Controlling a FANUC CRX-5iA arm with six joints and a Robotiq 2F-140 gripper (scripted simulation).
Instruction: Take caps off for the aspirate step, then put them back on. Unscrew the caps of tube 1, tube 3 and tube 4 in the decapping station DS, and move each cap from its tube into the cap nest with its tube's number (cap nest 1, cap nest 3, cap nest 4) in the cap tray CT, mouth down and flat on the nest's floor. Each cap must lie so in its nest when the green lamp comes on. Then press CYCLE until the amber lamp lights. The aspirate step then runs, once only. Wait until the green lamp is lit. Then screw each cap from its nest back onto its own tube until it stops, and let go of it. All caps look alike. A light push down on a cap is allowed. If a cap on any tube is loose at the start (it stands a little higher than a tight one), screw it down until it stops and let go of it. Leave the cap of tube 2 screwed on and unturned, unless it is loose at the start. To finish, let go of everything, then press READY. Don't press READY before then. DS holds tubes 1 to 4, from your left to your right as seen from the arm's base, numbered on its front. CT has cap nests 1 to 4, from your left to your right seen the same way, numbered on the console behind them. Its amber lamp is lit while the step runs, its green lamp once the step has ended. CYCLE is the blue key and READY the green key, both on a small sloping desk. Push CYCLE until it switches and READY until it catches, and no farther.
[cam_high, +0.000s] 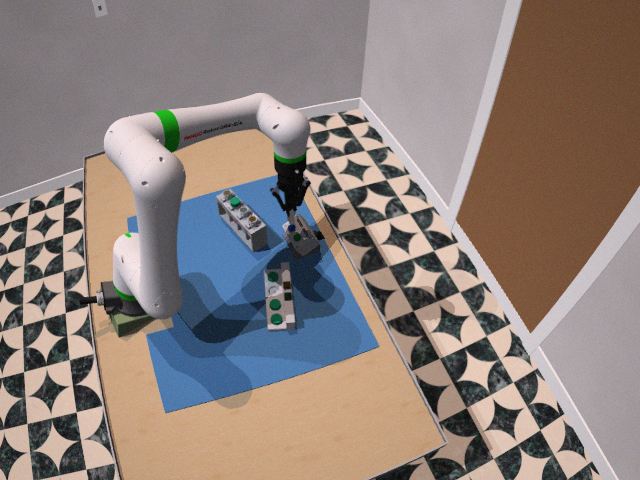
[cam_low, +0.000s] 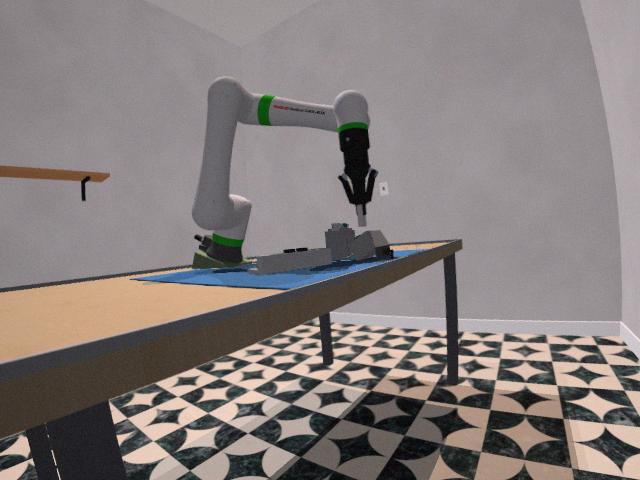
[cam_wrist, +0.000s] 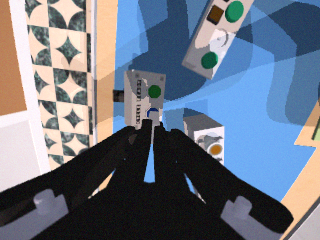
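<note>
The gripper, fingers closed on nothing, hangs just above the blue CYCLE key on the sloping desk. Near the desk, three green caps lie in the cap tray.

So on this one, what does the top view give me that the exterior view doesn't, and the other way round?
Top only: three green caps sit in nests of the cap tray, with one nest bare. The desk's blue key and green key are visible.
Exterior only: there is a gap between the shut pincer and the sloping desk below it. The table legs and a wall shelf also show.
Both: the arm and the blue mat.
</note>
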